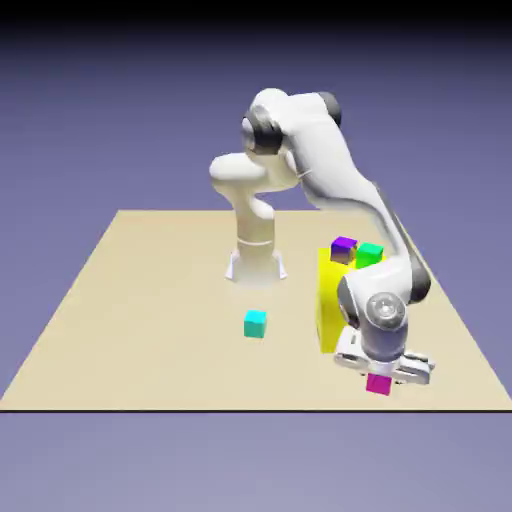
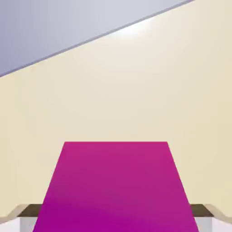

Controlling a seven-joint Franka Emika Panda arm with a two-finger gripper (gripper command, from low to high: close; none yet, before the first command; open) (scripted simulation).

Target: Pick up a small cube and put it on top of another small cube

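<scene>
Hand view: filled in its lower half by the magenta cube [image 2: 115, 190], wedged between the two grey fingertips [image 2: 28, 216] at the bottom corners, pads pressed to its sides, so narrowed onto it and gripping. Above it, only bare tan table [image 2: 113, 90] and a slanted strip of blue-violet backdrop at the top left. Exterior view: gripper [image 1: 381, 380] low at the table's near edge toward the exterior view's right, pointed down, magenta cube showing just beneath the hand; impossible to tell whether resting on the surface or lifted a little. Wrist [image 1: 383, 312] bent sharply above the hand, forearm slanting up and back over the yellow block [image 1: 327, 305], elbow high near the shoulder, base upright at the far middle of the table. Yellow block just behind the wrist, partly hidden by it, with a purple cube [image 1: 344, 248] and a green cube [image 1: 371, 254] side by side on its top. Cyan cube [image 1: 255, 323] alone on the table, well apart from the gripper toward the exterior view's left, near the table's middle.
</scene>
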